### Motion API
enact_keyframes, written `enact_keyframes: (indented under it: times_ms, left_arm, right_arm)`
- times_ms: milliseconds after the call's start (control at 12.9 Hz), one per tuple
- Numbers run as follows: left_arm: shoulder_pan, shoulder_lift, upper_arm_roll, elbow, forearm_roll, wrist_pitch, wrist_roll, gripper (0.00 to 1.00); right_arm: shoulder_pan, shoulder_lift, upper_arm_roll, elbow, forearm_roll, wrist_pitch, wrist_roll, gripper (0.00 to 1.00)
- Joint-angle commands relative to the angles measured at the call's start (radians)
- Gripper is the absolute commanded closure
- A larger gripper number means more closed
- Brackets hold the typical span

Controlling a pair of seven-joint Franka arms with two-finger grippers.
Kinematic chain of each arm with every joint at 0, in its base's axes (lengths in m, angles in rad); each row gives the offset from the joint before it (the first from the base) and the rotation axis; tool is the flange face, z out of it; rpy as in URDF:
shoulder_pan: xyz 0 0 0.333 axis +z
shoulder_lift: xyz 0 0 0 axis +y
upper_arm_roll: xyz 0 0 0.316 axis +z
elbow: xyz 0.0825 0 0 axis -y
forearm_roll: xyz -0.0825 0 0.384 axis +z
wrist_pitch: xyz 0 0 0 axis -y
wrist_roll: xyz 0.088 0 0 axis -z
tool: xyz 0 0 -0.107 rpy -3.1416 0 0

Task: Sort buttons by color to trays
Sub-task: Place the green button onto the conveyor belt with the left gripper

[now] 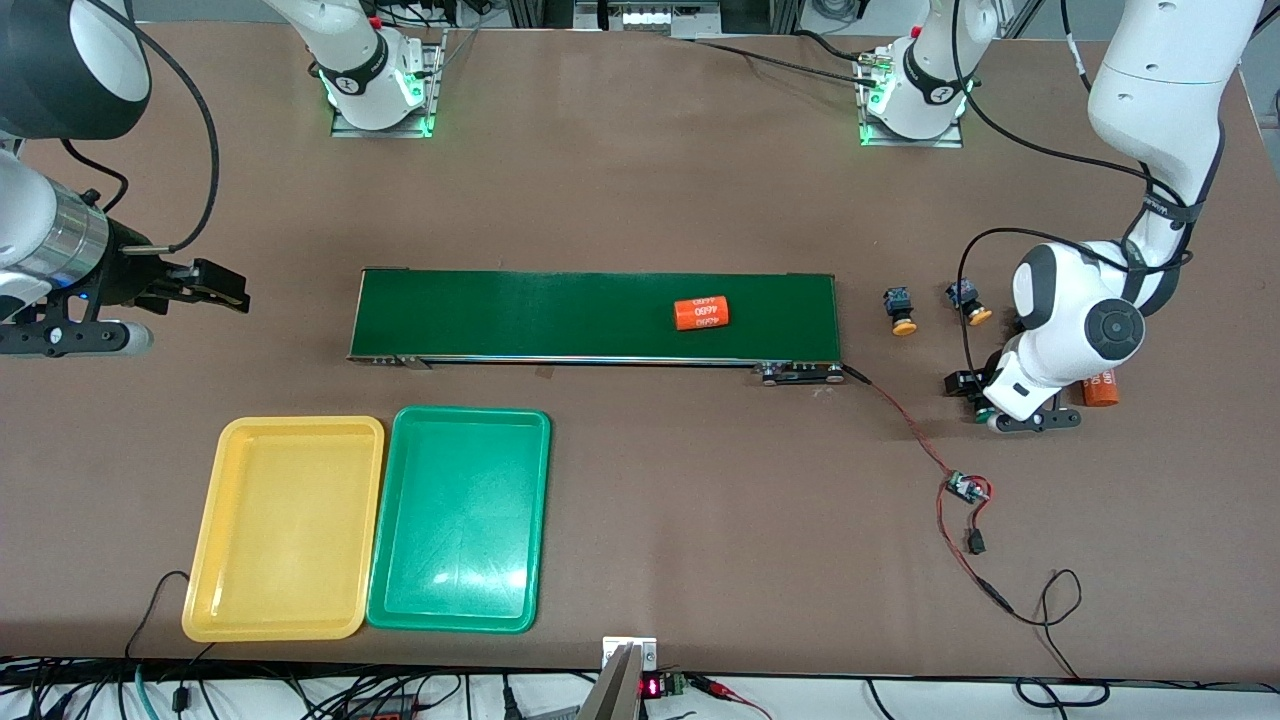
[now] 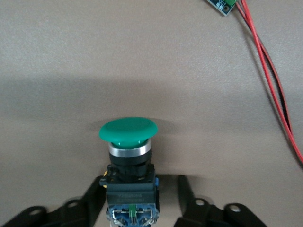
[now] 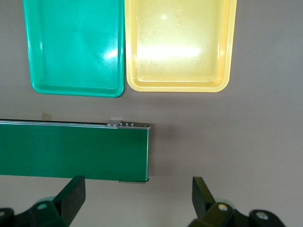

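A green-capped button [image 2: 128, 130] with a dark body lies on its side on the table between the fingers of my left gripper [image 2: 142, 183]. The jaws are open: one finger is against the button's body and the other stands a little apart. In the front view that gripper [image 1: 978, 402] is low over the table past the conveyor's end, and the arm hides the button. Two yellow-capped buttons [image 1: 902, 311] [image 1: 968, 302] lie farther from the camera than it. The other green button is out of view. The yellow tray [image 1: 300, 424] and the green tray [image 1: 470, 412] lie side by side, both empty. My right gripper [image 1: 235, 290] is open and empty, up beside the conveyor's other end [image 3: 138, 184].
A long dark-green conveyor [image 1: 520, 315] carries an orange cylinder [image 1: 700, 313]. Another orange cylinder [image 1: 1100, 390] lies beside the left hand. A small circuit board [image 1: 968, 488] with red wires [image 2: 270, 80] lies nearer the camera. The right wrist view shows both trays [image 3: 75, 90] [image 3: 175, 88].
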Motion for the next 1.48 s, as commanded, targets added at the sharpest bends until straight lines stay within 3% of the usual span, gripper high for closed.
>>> enact_keyframes:
  times_ms: [0,311,544,778,933,1244,1322,1400]
  left_arm:
    - [-0.017,-0.059,0.000,0.001,-0.009,-0.081,0.002,0.89]
    - [-0.020,-0.142,-0.109,0.085,-0.013,-0.329,-0.003,0.89]
    - [-0.024,-0.185,-0.259,0.114,-0.028,-0.457,-0.018,0.88]
    - [-0.053,-0.185,-0.396,0.102,-0.032,-0.456,-0.194,0.87]
    - [-0.086,-0.170,-0.448,0.084,-0.032,-0.439,-0.303,0.87]
    - [-0.099,-0.157,-0.493,-0.059,-0.030,-0.209,-0.365,0.85]
    - [-0.102,-0.156,-0.493,-0.062,-0.032,-0.200,-0.371,0.75]
    - [-0.103,-0.159,-0.493,-0.058,-0.032,-0.200,-0.371,0.28]
  right_arm:
    - [0.001,-0.008,-0.001,-0.007,-0.002,-0.004,-0.014,0.00]
    - [0.001,-0.008,-0.001,-0.007,-0.002,-0.004,-0.012,0.00]
    - [-0.003,-0.008,-0.001,-0.007,-0.002,-0.004,-0.014,0.00]
    - [-0.003,-0.008,-0.001,-0.007,-0.002,-0.004,-0.014,0.00]
    - [-0.003,-0.008,-0.001,-0.007,-0.002,-0.004,-0.014,0.00]
    - [-0.003,-0.008,-0.001,-0.007,-0.002,-0.004,-0.012,0.00]
    - [-0.003,-0.008,-0.001,-0.007,-0.002,-0.004,-0.012,0.00]
    - [-0.003,-0.008,-0.001,-0.007,-0.002,-0.004,-0.012,0.00]
